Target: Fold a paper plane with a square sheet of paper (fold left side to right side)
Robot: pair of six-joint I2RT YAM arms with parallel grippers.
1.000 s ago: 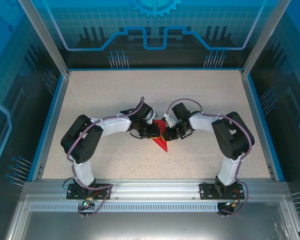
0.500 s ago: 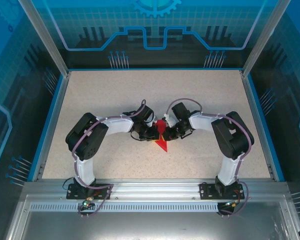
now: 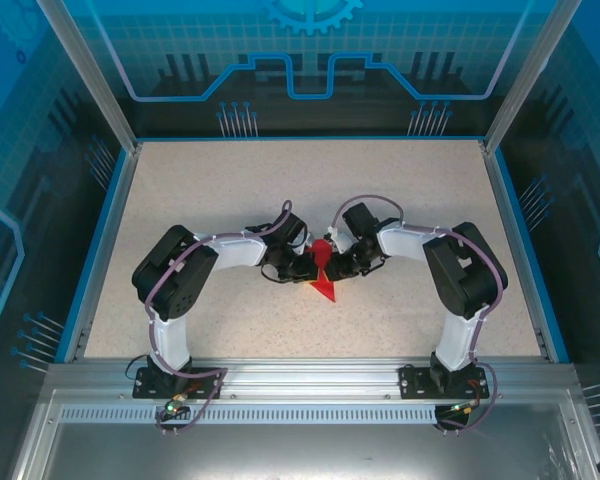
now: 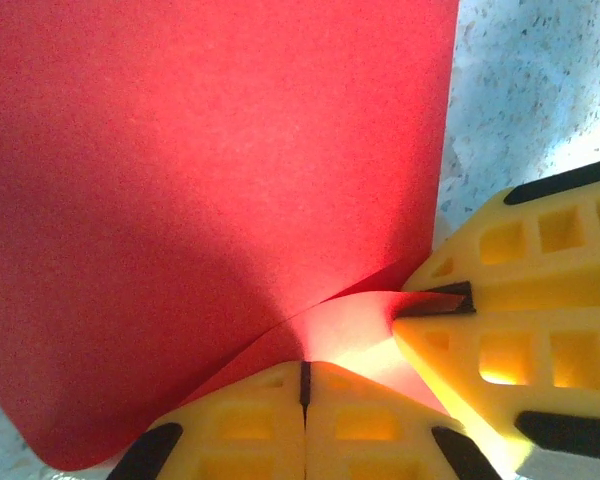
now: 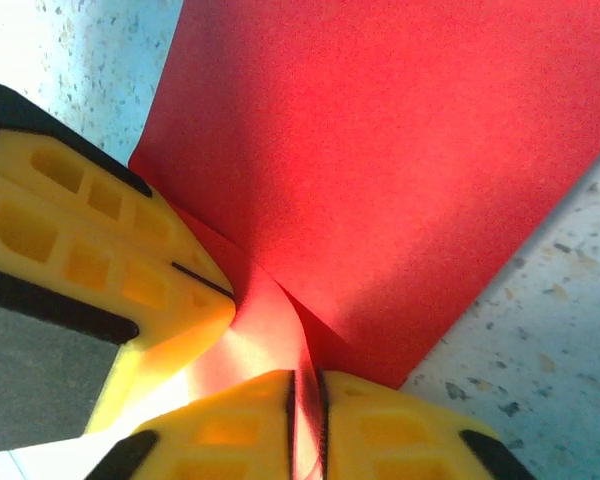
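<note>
While left tool [image 4: 304,372] pinches, paper plane [image 4: 210,190] (red) curls.

Top view: the left claw [image 3: 303,266] and right claw [image 3: 341,265] cover most of the paper plane [image 3: 325,288], and its creases are too small to resolve. Wrist views: frame edges cut off the paper and both claws. The right claw appears slightly parted, and its grip on the paper cannot be confirmed.

Top view: bright, even light, sharp throughout, shadows faint. Wrist views: very close and slightly soft; the red paper [image 4: 210,150] shows deep shadow beside washed-out glare, and the table [image 4: 540,90] overexposes to pale.
</note>
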